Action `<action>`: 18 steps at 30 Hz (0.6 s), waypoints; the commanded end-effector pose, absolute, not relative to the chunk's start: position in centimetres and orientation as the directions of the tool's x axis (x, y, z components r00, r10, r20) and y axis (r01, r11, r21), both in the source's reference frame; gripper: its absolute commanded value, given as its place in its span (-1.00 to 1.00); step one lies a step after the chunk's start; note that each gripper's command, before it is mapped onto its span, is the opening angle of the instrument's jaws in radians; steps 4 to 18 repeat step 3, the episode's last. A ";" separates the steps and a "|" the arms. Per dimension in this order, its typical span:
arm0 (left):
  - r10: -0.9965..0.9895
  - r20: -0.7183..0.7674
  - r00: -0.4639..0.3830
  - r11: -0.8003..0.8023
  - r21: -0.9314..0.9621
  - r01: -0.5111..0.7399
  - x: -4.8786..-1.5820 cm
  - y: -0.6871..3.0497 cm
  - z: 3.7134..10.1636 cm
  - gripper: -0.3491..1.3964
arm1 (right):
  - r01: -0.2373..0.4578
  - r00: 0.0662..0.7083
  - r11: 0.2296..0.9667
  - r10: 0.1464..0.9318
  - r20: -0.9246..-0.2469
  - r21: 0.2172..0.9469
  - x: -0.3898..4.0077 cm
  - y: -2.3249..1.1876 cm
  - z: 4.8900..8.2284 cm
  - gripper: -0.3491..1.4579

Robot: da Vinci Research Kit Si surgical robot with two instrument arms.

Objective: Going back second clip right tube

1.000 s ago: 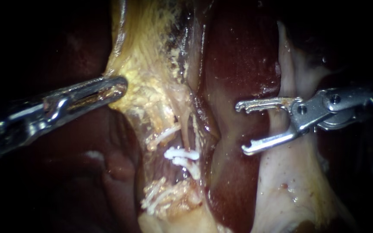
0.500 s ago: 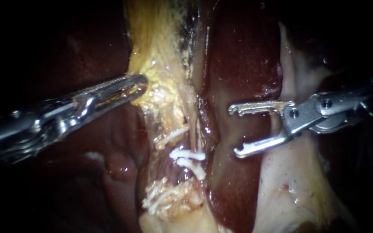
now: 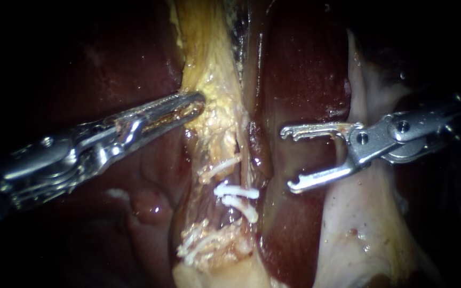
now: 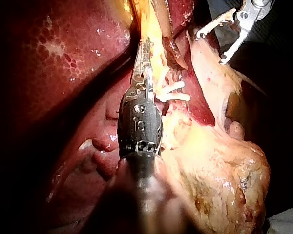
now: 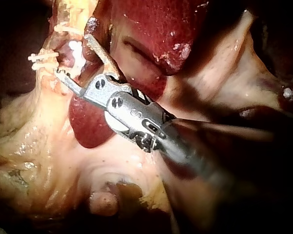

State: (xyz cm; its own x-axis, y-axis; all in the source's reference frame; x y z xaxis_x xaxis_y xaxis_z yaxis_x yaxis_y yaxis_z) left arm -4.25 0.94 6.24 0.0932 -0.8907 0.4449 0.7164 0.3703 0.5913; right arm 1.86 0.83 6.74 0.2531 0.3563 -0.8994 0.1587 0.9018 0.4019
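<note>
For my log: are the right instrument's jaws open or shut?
Open: a wide gap shows between the jaws of the right instrument, with nothing held between them.

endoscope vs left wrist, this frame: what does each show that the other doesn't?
Endoscope only: the left instrument seen side-on, and the right instrument with its wrist behind the hinge. Left wrist only: a wide mottled liver surface and a bulging yellowish tissue mass beside the shaft. Both: the left jaws shut on yellow tissue, the white clips just past them, and the right jaws open and empty.
</note>
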 end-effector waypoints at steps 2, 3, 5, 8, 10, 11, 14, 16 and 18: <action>-0.891 0.445 0.093 0.370 0.591 0.716 -4.25 0.93 6.24 -1.00 | 0.158 0.249 0.902 0.358 -0.900 0.402 1.86 0.82 6.74 0.05; -0.891 0.445 0.093 0.370 0.591 0.716 -4.25 0.93 6.24 -1.00 | 0.158 0.249 0.902 0.358 -0.900 0.403 1.86 0.82 6.73 0.05; -0.891 0.445 0.093 0.370 0.591 0.716 -4.25 0.93 6.24 -1.00 | 0.158 0.249 0.902 0.358 -0.900 0.403 1.86 0.82 6.73 0.05; -0.891 0.445 0.093 0.370 0.591 0.716 -4.25 0.93 6.24 -1.00 | 0.158 0.249 0.902 0.358 -0.900 0.403 1.86 0.82 6.73 0.05; -0.891 0.445 0.093 0.370 0.591 0.716 -4.25 0.93 6.24 -1.00 | 0.158 0.249 0.902 0.358 -0.900 0.403 1.86 0.82 6.73 0.05; -0.891 0.445 0.093 0.370 0.591 0.716 -4.25 0.93 6.24 -1.00 | 0.158 0.249 0.902 0.358 -0.900 0.403 1.86 0.82 6.73 0.05; -0.891 0.445 0.093 0.370 0.591 0.716 -4.25 0.93 6.24 -1.00 | 0.158 0.249 0.902 0.358 -0.900 0.403 1.86 0.82 6.73 0.05; -0.891 0.445 0.093 0.370 0.591 0.716 -4.25 0.93 6.24 -1.00 | 0.158 0.249 0.902 0.358 -0.900 0.403 1.86 0.82 6.73 0.05; -0.891 0.445 0.093 0.370 0.591 0.716 -4.25 0.93 6.24 -1.00 | 0.158 0.249 0.902 0.358 -0.900 0.403 1.86 0.82 6.73 0.05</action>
